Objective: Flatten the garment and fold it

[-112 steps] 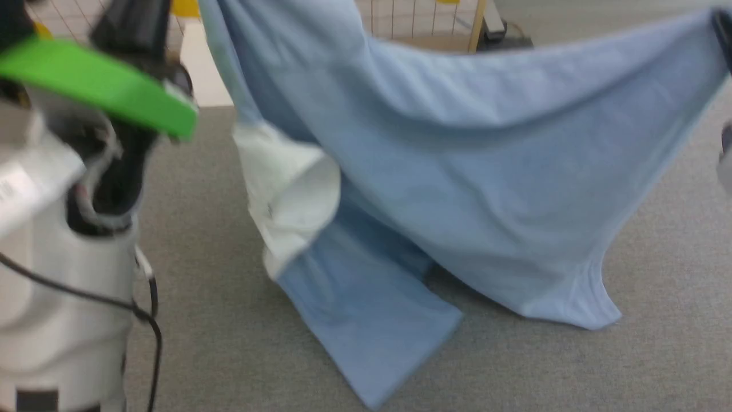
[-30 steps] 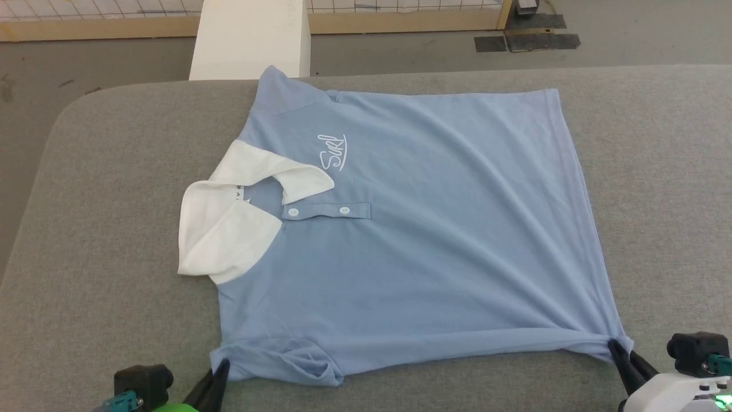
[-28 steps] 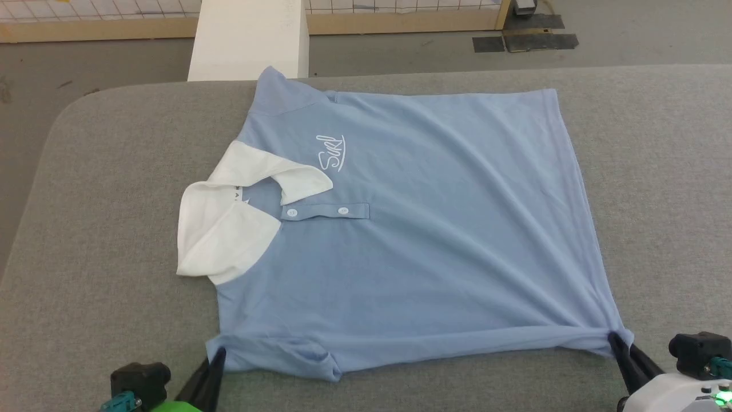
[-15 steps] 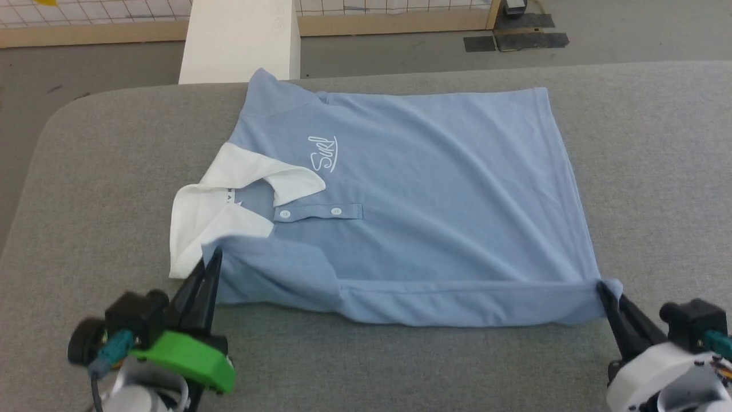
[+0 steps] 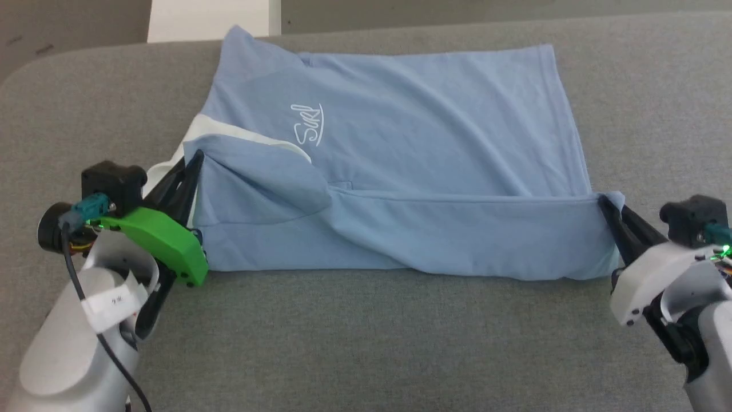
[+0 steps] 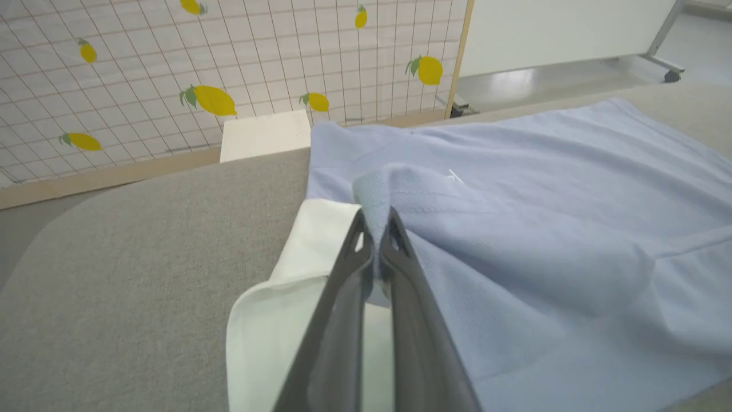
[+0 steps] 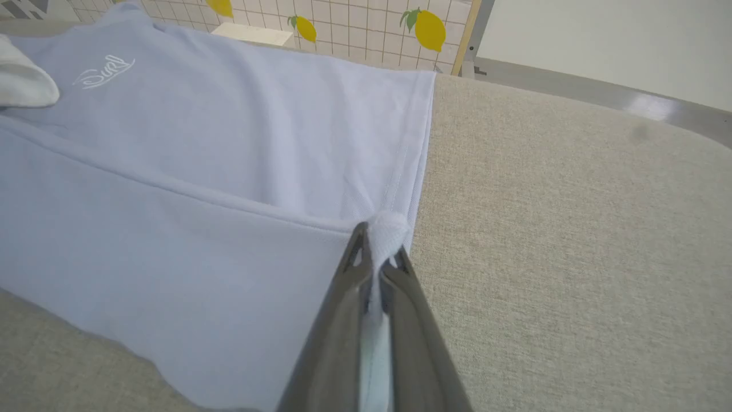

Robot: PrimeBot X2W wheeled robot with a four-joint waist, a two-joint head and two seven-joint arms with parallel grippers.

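Observation:
The garment [image 5: 434, 126], a light blue polo shirt with a white chest logo, lies on the grey padded table [image 5: 366, 343], its near long edge lifted and carried over its middle. My left gripper [image 5: 197, 154] is shut on the near sleeve corner, above the white collar [image 5: 229, 133], which the raised cloth partly hides. The left wrist view shows blue fabric [image 6: 514, 229] pinched between those fingers over the collar [image 6: 274, 320]. At the right, my right gripper [image 5: 603, 198] is shut on the near hem corner; the right wrist view shows it gripping the garment [image 7: 200, 171] there.
A white block [image 5: 211, 20] stands beyond the table's far left edge. A tiled wall with lemon decals [image 6: 217, 100] rises behind it. Bare grey table surface lies in front of the shirt and to its right [image 7: 572, 229].
Both grippers have carried the shirt's near edge away from me, over its front; the fold now covers the button placket and much of the collar. The head camera has tilted down.

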